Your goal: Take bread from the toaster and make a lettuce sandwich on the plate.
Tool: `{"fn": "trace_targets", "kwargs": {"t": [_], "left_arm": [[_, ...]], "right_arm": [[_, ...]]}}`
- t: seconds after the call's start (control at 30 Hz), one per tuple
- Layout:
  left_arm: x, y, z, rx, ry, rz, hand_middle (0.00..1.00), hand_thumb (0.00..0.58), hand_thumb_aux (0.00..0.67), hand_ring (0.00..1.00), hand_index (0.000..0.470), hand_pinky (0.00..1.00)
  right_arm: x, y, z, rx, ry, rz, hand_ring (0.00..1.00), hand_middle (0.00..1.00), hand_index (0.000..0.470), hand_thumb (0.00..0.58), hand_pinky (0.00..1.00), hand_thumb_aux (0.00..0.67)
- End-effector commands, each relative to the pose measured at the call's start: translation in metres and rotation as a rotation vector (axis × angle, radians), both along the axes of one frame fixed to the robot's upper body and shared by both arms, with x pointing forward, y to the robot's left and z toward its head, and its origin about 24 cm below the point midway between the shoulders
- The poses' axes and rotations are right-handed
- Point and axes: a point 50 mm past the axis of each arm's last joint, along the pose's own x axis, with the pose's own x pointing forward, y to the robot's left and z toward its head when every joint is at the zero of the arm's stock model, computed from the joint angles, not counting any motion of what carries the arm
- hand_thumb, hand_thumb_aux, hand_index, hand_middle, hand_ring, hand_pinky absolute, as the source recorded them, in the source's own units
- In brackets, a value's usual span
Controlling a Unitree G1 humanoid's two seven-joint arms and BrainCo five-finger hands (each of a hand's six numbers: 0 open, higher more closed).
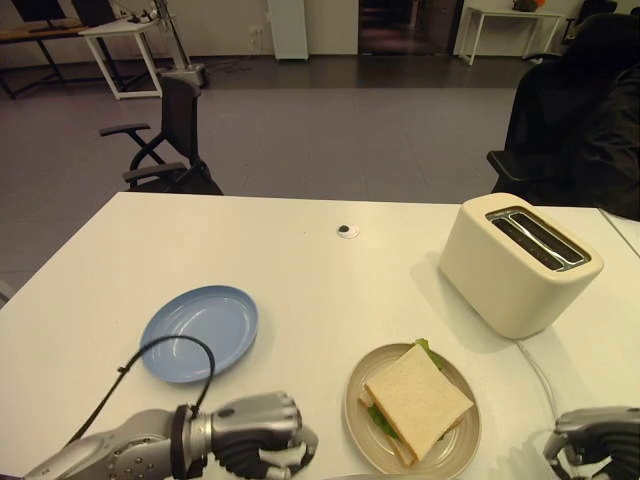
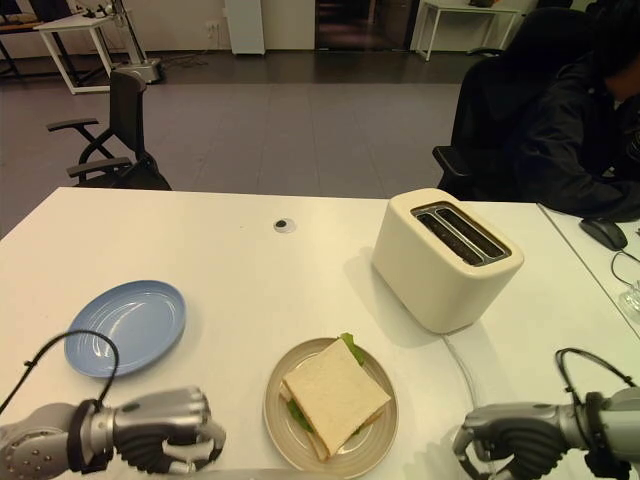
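Left robot hand (image 1: 262, 432) curled, sandwich (image 1: 415, 398) just beside

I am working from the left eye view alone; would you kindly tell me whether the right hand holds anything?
Observer: No. The right hand sits low at the near edge of the table, fingers curled, holding nothing.
Operator: Thank you. Does anything lie further right, past the toaster?
Observer: Yes. Beyond the toaster, a dark computer mouse lies on the neighbouring desk.
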Motion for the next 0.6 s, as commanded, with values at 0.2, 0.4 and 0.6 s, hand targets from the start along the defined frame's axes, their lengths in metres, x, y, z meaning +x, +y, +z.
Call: {"fn": "trace_targets", "kwargs": {"t": [0.2, 0.4, 0.6], "left_arm": [[0.006, -0.041, -0.066, 0.206, 0.006, -0.06, 1.0, 0.58, 0.67, 1.0, 0.47, 1.0], [0.064, -0.06, -0.074, 0.091, -0.241, 0.122, 1.0, 0.58, 0.67, 1.0, 0.47, 1.0], [0.149, -0.055, -0.086, 0.111, -0.362, 0.352, 1.0, 0.58, 0.67, 1.0, 0.47, 1.0]], "right_arm": [[0.017, 0.047, -0.067, 0.006, 0.068, 0.093, 0.95, 0.95, 0.47, 0.58, 0.95, 0.67], [0.06, 0.084, -0.117, 0.098, -0.078, -0.088, 0.93, 0.93, 0.47, 0.58, 0.93, 0.67], [0.144, 0.116, -0.123, 0.206, -0.368, -0.367, 0.92, 0.92, 0.47, 0.58, 0.92, 0.67]]}}
